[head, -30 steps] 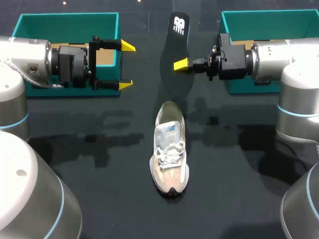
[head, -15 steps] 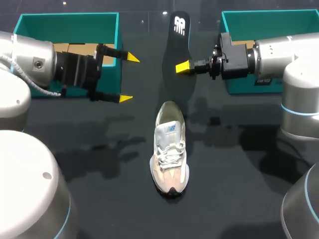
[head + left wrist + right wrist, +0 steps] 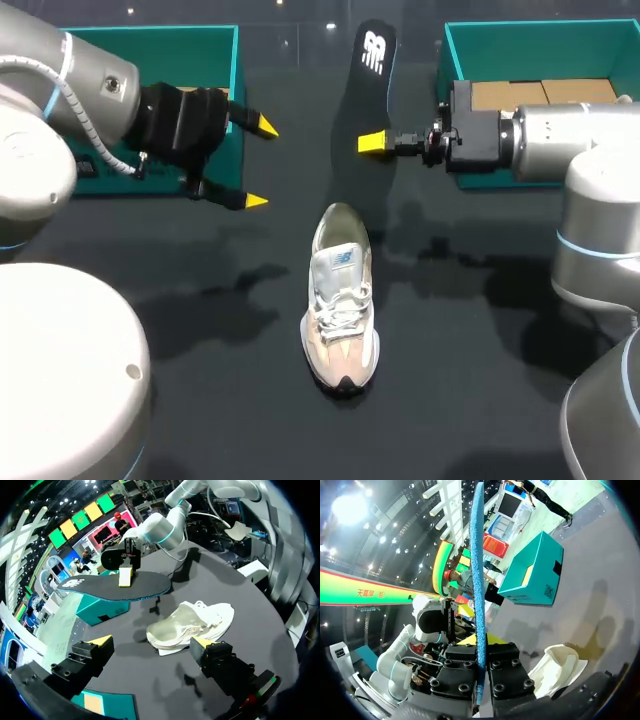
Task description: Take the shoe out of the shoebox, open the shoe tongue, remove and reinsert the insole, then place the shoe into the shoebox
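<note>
Our right jaws stay clamped on the insole (image 3: 365,80), now slightly lower at upper centre. Left jaws, wide open and empty, angled toward the shoe (image 3: 341,300). Reinsertion likely next.

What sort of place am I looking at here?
Probably a robot test bench, not a shop: the left gripper and the right gripper, holding an insole, hang over a black table bearing a sneaker, a left teal shoebox and a right teal shoebox.
</note>
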Robot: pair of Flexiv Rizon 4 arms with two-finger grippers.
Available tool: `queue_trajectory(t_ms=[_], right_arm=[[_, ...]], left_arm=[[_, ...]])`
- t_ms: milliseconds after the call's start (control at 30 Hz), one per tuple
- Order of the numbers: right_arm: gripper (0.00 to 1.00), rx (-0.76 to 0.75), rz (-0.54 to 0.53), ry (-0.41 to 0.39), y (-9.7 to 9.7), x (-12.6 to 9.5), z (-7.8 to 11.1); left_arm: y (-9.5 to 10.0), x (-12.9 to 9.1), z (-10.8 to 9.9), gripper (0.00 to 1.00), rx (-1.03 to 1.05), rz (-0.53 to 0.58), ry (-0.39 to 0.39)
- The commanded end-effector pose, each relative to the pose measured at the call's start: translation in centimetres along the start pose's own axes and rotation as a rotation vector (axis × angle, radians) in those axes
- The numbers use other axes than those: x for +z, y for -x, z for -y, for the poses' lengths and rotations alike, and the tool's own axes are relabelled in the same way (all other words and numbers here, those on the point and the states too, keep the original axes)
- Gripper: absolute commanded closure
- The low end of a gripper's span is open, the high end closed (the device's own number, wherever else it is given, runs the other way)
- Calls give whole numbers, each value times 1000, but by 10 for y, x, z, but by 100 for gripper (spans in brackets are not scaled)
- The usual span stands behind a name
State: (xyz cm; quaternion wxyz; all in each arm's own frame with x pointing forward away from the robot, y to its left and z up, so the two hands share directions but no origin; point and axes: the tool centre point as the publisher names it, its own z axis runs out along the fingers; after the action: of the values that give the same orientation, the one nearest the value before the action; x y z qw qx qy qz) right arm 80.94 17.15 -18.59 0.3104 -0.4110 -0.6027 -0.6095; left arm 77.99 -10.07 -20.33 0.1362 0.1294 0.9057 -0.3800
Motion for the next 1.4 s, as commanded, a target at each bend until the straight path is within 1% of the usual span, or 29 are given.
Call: queue_trajectory(t_ms=[33, 67, 433, 467, 500, 567, 633, 667, 867, 1033, 1400], right_arm=[[100, -16, 5, 43, 8, 7, 5], [100, -16, 5, 43, 8, 7, 5], [100, -16, 5, 43, 8, 7, 5], [100, -16, 5, 43, 8, 7, 5], [100, -16, 5, 43, 8, 7, 5], [100, -47, -29, 43, 14, 9, 7], [100, -84, -38, 52, 21, 11, 9], [100, -89, -52, 53, 25, 11, 9], [100, -152, -58, 38, 42, 19, 12], [100, -185, -40, 34, 54, 24, 14], [100, -185, -40, 34, 54, 24, 14]], left_arm=[[-5, 18, -9, 0, -76, -175, 159], [-10, 25, -14, 0, -22, -210, 209], [-10, 25, -14, 0, -22, -210, 209], [-11, 30, -15, 0, -29, -219, 200], [-12, 34, -19, 0, -54, -197, 217], [-16, 43, -27, 0, -82, -185, 224], [-21, 49, -33, 0, -104, -171, 202], [-24, 52, -36, 0, -109, -155, 210], [-37, 67, -52, 0, -132, -127, 213], [-45, 73, -67, 0, -155, -102, 206], [-45, 73, -67, 0, -155, -102, 206]])
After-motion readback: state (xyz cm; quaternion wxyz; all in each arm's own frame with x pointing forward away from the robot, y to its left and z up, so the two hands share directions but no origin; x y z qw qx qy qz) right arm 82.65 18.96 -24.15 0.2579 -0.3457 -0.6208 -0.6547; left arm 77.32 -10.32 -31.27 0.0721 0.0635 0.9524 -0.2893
